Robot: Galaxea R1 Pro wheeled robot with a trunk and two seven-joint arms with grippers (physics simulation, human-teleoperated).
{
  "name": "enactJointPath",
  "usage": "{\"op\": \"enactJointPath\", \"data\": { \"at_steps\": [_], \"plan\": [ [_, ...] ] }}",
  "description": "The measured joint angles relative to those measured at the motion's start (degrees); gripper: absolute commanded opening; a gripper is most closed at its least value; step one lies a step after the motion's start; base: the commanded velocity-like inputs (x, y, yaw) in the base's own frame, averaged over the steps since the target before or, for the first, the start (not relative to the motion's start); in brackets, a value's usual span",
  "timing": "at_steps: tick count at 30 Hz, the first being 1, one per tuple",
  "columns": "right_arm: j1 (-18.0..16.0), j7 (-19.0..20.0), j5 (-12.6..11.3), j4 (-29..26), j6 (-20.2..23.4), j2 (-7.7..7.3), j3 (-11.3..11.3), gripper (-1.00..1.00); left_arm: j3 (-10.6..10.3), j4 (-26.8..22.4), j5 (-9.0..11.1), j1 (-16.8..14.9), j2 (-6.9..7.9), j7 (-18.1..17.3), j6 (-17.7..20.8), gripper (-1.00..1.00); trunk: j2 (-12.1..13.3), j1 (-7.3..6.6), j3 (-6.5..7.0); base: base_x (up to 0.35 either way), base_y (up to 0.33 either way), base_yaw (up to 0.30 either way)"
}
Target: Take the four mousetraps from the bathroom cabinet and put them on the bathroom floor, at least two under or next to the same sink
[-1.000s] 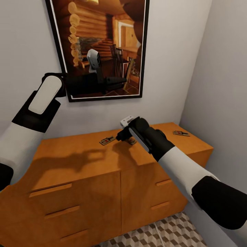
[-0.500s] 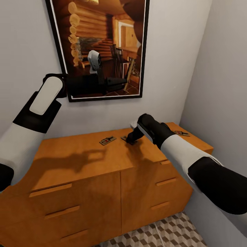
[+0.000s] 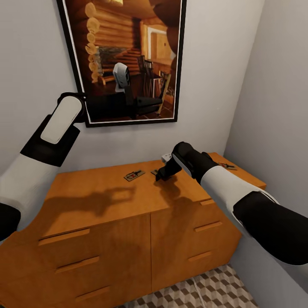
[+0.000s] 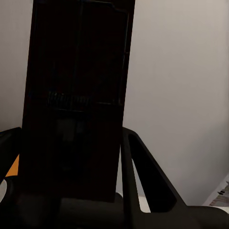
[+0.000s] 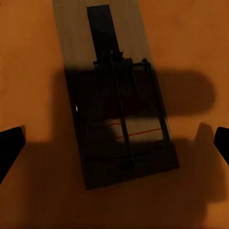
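Three mousetraps lie on the orange cabinet's top (image 3: pixel 98 192): one (image 3: pixel 134 175) left of centre, one (image 3: pixel 154 172) in the middle and one (image 3: pixel 226 165) at the far right. My right gripper (image 3: pixel 159 176) points down over the middle trap. In the right wrist view that mousetrap (image 5: pixel 117 105) lies flat between the open gripper's (image 5: pixel 114 145) spread fingertips (image 5: pixel 9 148), untouched. My left gripper (image 3: pixel 147 102) is raised in front of the wall picture. In the left wrist view the left gripper (image 4: pixel 71 143) is shut on a dark mousetrap (image 4: pixel 76 95).
A large framed cabin picture (image 3: pixel 124 42) hangs above the cabinet. A grey wall (image 3: pixel 278 107) closes in the right side. The cabinet front has drawers with bar pulls (image 3: pixel 64 236). Cube-patterned floor tiles (image 3: pixel 205 291) show at the lower edge.
My right gripper swung right and back, then came down over the middle mousetrap. The left arm drifted slightly to the right, still holding its trap.
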Motion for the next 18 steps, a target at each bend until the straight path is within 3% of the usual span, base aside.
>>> {"op": "enactJointPath", "data": {
  "at_steps": [11,12,15,18],
  "plan": [
    [-0.06,0.03,0.0,0.17,-0.01,0.04,-0.08,1.0,0.0,0.0,0.01,0.02,-0.01,-0.06,0.0,-1.0,0.0,0.0,0.0,0.0,0.0,0.0],
    [-0.06,0.03,0.0,0.17,-0.01,0.04,-0.07,-1.0,0.0,0.0,0.01,0.02,-0.01,-0.06,0.0,-1.0,0.0,0.0,0.0,0.0,0.0,0.0],
    [0.8,0.1,-1.4,-1.29,0.26,-0.01,0.02,-1.0,0.0,0.0,0.0,0.03,-0.01,-0.06,0.0,-1.0,0.0,0.0,0.0,0.0,0.0,0.0],
    [0.16,0.12,0.56,-0.4,-0.1,-0.04,0.0,-1.0,0.0,0.0,0.01,0.03,-0.01,-0.06,0.0,-1.0,0.0,0.0,0.0,0.0,0.0,0.0]
  ]
}}
